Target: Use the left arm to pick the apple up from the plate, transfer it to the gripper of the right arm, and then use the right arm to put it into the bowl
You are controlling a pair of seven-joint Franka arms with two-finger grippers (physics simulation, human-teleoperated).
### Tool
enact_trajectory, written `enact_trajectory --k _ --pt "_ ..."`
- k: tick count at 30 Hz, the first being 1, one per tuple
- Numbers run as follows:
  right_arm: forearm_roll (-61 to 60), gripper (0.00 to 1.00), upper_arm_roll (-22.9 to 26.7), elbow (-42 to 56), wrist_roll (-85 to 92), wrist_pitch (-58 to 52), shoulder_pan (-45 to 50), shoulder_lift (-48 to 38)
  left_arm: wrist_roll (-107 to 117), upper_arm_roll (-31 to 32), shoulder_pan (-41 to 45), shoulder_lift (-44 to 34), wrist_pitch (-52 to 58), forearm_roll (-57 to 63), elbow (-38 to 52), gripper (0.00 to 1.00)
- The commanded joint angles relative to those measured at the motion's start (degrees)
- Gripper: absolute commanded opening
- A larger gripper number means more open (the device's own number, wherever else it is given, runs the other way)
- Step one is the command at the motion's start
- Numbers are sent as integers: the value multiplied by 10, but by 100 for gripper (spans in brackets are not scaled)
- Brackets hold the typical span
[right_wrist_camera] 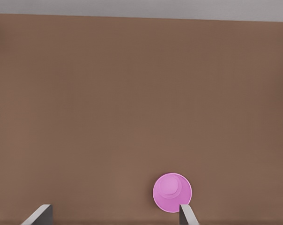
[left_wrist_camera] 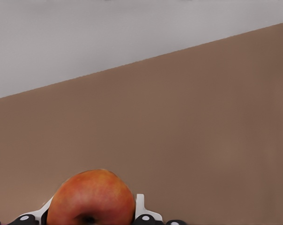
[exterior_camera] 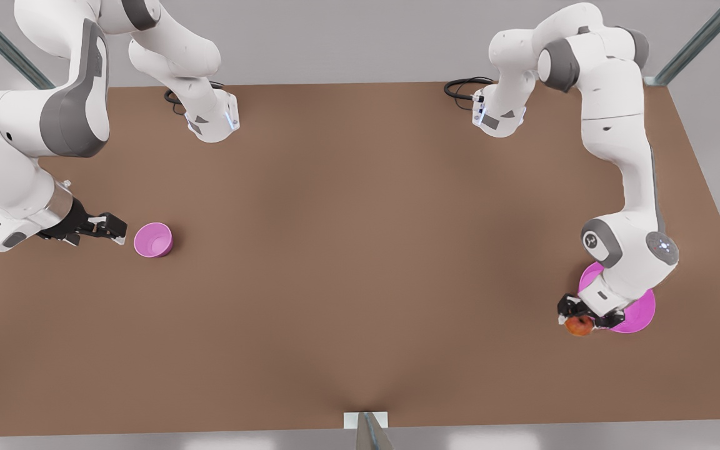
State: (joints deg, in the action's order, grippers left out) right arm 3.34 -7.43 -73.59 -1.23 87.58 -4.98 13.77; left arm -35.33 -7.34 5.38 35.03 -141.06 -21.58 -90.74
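Apple [exterior_camera: 580, 325]: clamped between left gripper [exterior_camera: 579, 315] fingers, at plate [exterior_camera: 641, 315] edge, front view's right; right gripper [exterior_camera: 109, 229]: fingers apart, holding nothing, beside bowl [exterior_camera: 153, 240], front view's left; brown table [exterior_camera: 347, 262].

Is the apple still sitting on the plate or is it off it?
Off it. The left gripper is shut on the apple, holding it just beyond the plate rim; in the left wrist view it sits between the jaws.
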Motion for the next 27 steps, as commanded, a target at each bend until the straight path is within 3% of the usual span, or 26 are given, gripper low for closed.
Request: enact_trajectory --k 1,4,9,11,13,18,21,24,27 --pt "-1 100 0 0 0 0 1 -1 -9 39 6 -3 19 -6 1 70" --pt "-4 100 0 0 -3 14 -1 10 -18 84 63 -4 18 -7 2 70" --pt "-216 100 -2 2 -5 31 -6 13 -18 211 97 34 -66 -7 48 71" --pt "-315 100 -8 -48 -8 32 -6 14 -23 276 96 83 -75 -10 110 71" --pt "-467 100 -7 -59 -4 33 -19 71 -54 354 92 116 -137 -11 126 71" --pt "-583 100 -12 -71 46 90 0 167 -241 544 22 186 -146 -104 142 70" --pt "-621 100 -15 -86 142 90 -2 208 -321 589 26 238 -147 -116 185 70" --pt "-670 100 -15 -116 238 68 -32 211 -386 596 84 329 -147 -116 304 70" --pt "-693 100 -16 -117 285 54 -38 223 -477 643 82 371 -147 -119 308 70"
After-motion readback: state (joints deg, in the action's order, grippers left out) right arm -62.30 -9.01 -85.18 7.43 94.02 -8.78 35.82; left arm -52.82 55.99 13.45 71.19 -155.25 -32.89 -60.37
